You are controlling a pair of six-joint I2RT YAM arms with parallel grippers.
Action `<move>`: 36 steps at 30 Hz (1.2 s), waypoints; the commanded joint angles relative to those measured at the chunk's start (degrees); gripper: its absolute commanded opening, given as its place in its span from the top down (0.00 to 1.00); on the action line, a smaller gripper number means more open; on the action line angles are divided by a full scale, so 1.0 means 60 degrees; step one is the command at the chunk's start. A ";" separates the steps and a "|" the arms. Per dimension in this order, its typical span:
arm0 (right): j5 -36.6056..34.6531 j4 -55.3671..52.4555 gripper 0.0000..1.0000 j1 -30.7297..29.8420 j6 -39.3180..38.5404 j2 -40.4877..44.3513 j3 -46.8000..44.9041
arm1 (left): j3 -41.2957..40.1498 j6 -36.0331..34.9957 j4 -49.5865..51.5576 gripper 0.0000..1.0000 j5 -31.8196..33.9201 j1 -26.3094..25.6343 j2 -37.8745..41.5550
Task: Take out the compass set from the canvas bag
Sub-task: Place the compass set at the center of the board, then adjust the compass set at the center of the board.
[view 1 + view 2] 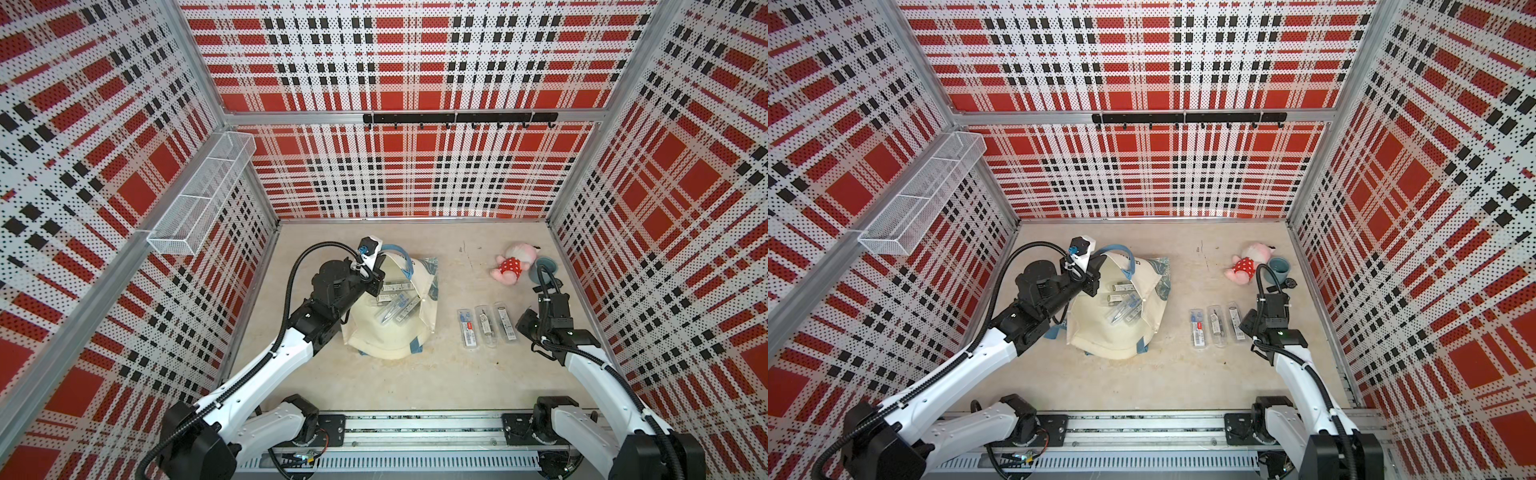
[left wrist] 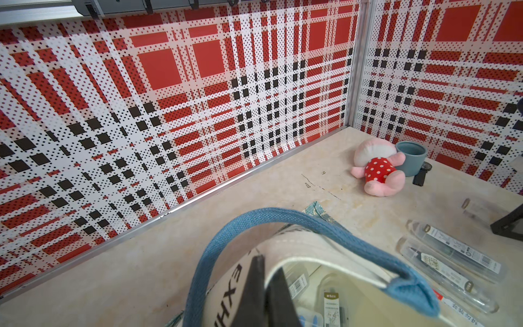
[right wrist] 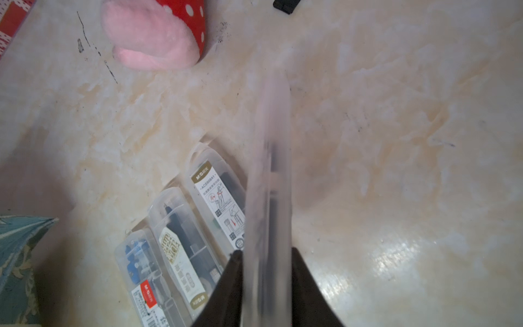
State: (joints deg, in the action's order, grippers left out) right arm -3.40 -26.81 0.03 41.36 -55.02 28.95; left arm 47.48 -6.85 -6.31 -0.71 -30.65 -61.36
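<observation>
Compass set [image 1: 405,308]: clear case, judged light, stiff and slippery, inside the canvas bag [image 1: 386,338] at nine o'clock on the bench [image 1: 374,386]; best taken across its narrow sides. My left tool [image 2: 267,264] pinches the bag's rim; my right tool [image 3: 267,251] flanks a blurred case [image 3: 268,170], hold unclear.

Smeared by motion blur between the right gripper's [image 3: 266,250] fingers: a clear plastic case [image 3: 268,170], label and contents unreadable; cannot tell whether pinched or loose. Hidden under that gripper's body in both top views. Ahead of those fingers, a small black object [image 3: 285,4], cut off by the frame edge. Beside the left gripper [image 2: 268,263], only "EXH" readable on the cream canvas bag with blue strap handles [image 2: 305,243], the rest cropped. Below, more clear cases [image 1: 392,305], labels too small to read.
</observation>
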 commanded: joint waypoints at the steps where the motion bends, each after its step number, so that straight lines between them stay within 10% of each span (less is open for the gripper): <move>1: 0.0099 0.0560 0.66 0.0248 -0.0008 -0.0057 -0.0279 | 0.0098 0.0089 -0.0963 1.00 -0.0168 0.0098 0.0340; 36: 0.1021 0.2638 0.17 0.1722 -0.1955 -0.3118 0.0726 | 0.0054 0.0065 -0.0926 1.00 -0.0250 0.0136 0.0256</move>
State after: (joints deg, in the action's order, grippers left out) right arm 1.72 -13.02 9.89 32.12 -72.25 32.14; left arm 47.27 -6.70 -6.33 -1.21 -30.28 -61.36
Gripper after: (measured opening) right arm 0.827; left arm 0.045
